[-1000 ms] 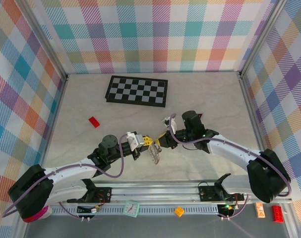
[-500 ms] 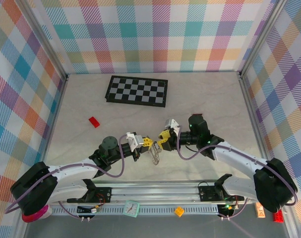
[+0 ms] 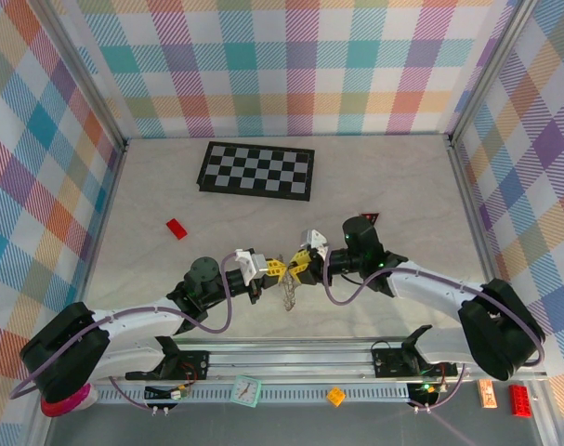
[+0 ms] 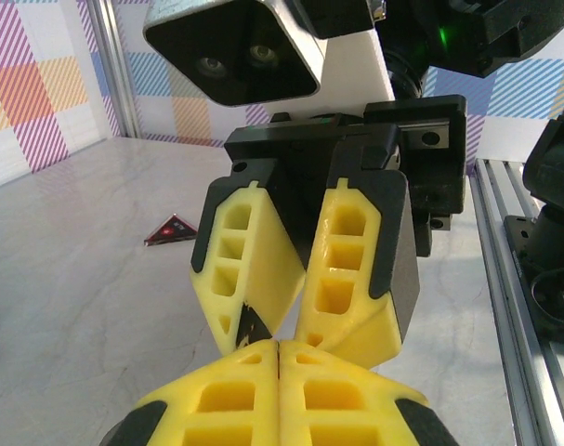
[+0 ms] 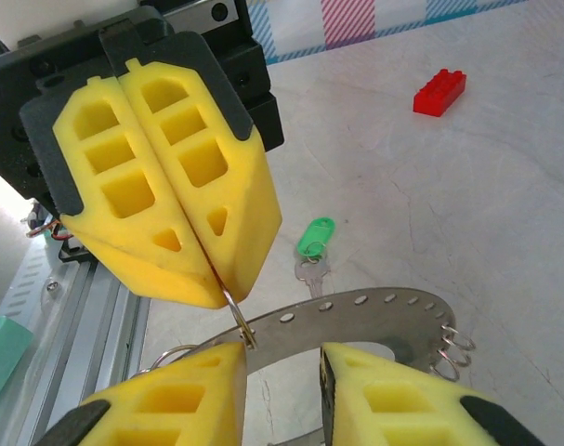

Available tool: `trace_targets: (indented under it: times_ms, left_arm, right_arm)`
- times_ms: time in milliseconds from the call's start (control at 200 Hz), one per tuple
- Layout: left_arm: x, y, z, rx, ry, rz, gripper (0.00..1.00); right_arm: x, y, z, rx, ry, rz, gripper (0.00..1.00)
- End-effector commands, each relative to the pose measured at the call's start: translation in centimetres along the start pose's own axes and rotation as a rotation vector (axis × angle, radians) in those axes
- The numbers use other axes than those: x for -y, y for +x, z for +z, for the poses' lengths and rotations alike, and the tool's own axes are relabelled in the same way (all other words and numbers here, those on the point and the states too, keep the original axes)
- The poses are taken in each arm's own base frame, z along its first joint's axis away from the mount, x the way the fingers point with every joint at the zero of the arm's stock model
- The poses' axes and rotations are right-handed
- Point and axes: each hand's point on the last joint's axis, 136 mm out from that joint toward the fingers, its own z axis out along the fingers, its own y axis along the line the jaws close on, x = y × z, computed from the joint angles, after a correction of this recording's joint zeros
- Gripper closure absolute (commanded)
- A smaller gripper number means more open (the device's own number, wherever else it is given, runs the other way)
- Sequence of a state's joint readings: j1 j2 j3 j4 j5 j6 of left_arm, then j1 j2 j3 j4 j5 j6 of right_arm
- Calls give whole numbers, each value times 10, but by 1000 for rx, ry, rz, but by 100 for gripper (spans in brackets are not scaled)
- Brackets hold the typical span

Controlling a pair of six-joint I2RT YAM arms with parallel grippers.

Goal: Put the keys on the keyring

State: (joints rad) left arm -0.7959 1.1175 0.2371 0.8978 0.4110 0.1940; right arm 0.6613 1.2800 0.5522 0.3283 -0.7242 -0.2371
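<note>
Keyring point(image 5: 374, 311) partly behind right jaws

Grey keyring point(image 5: 356, 314), green-headed key point(image 5: 314, 240) behind

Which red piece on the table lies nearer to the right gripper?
The red triangle, close to the right gripper; the red brick lies far off on the left side.

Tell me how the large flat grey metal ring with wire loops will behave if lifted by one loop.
The flat grey metal ring looks rigid, so should keep its arc. Held by one thin wire loop in the shut left gripper, it may swing and tilt. Its rim loops may snag.
</note>
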Motion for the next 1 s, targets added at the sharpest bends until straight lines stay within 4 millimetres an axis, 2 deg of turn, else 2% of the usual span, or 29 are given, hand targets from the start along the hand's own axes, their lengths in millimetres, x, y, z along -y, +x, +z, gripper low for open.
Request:
trace_targets:
  times_ms: [0,335,400,465,575,645,700,790,995]
  left_arm:
    - [7,-19,-1,77,35,21,100]
    - [7,-20,1,82,40,16,100]
    - [7,-20,1,83,39,17,100]
    - [7,-21,1,84,36,16,100]
    - [-4,-18,0,65,-23,-2,100]
    - [-10,-17,-4,49,-65,-5,82]
    - [-11,-14,-8,17,-81,1,72]
    - [-11,-7,-13,-68,-88,20,67]
    - [-8,9,-24,-223,-83,35,65]
  right_arm:
    - [-5,-22,2,61,-39,-91,76]
    - [-10,-28,7,73,-79,-97,85]
    - [-11,-27,8,69,-89,-93,90]
    - [-12,-25,8,64,-94,-91,100]
    - [-11,-26,5,54,-76,-108,100]
    - [-11,-23,3,25,-65,-114,100]
    - [-10,-21,2,-9,-58,-114,100]
    - [-10,-19,-1,-60,-51,-119,100]
    - [-10,-16,-3,-168,-38,-144,100]
